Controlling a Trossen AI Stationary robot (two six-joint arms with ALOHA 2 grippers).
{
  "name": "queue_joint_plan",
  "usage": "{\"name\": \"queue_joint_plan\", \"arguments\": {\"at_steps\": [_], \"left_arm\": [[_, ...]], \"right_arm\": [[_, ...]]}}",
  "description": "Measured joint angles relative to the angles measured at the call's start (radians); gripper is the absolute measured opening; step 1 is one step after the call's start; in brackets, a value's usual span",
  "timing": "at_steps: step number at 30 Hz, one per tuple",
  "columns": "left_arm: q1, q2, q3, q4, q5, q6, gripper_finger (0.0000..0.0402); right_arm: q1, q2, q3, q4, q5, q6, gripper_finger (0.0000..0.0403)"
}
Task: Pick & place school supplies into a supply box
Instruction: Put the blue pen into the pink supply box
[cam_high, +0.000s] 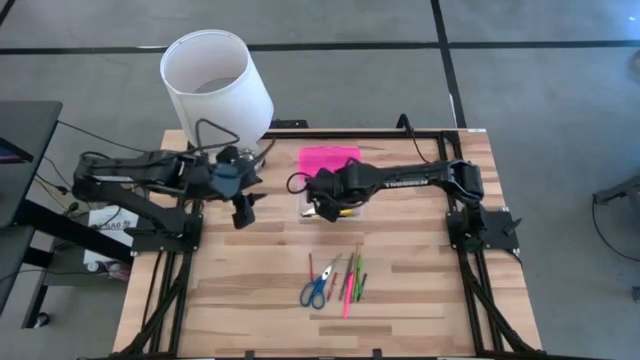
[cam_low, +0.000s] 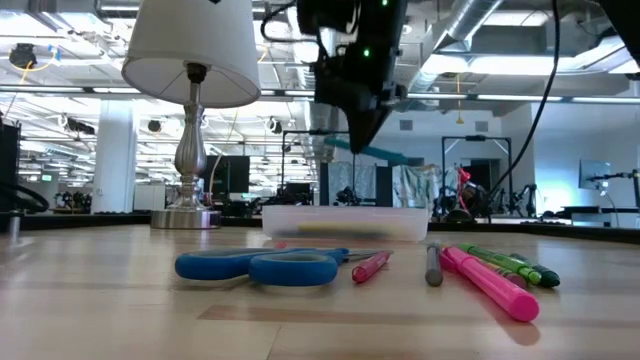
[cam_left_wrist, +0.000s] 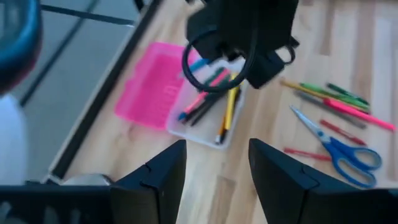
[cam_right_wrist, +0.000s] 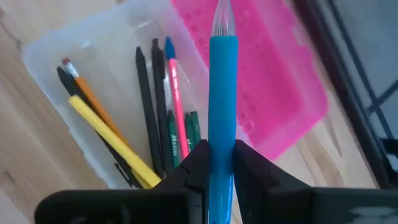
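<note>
Pen (cam_right_wrist: 222, 93) clamped in right claw (cam_right_wrist: 211, 163), pointing straight ahead over supply box (cam_right_wrist: 93, 68).

The supply box (cam_high: 345, 212) lies open near the counter's far middle, its clear base holding pencils and pens (cam_right_wrist: 158, 124) (yellow, black, pink, green), its pink lid (cam_high: 328, 160) flat on the far side. A blue pen (cam_right_wrist: 222, 99) hangs above it, clamped in jaws. Blue-handled scissors (cam_high: 316, 290) and several markers (cam_high: 352, 282) lie nearer.
</note>
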Motion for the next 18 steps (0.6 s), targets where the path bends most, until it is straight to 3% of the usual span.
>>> {"name": "queue_joint_plan", "arguments": {"at_steps": [8, 18], "left_arm": [[-0.116, -0.034, -0.001, -0.056, -0.203, -0.136, 0.0169], [-0.190, -0.018, -0.001, -0.093, -0.315, -0.220, 0.0169]], "right_arm": [[-0.068, 0.000, -0.097, 0.167, -0.121, -0.156, 0.0040], [-0.126, 0.000, -0.191, 0.274, -0.251, -0.320, 0.0042]]}}
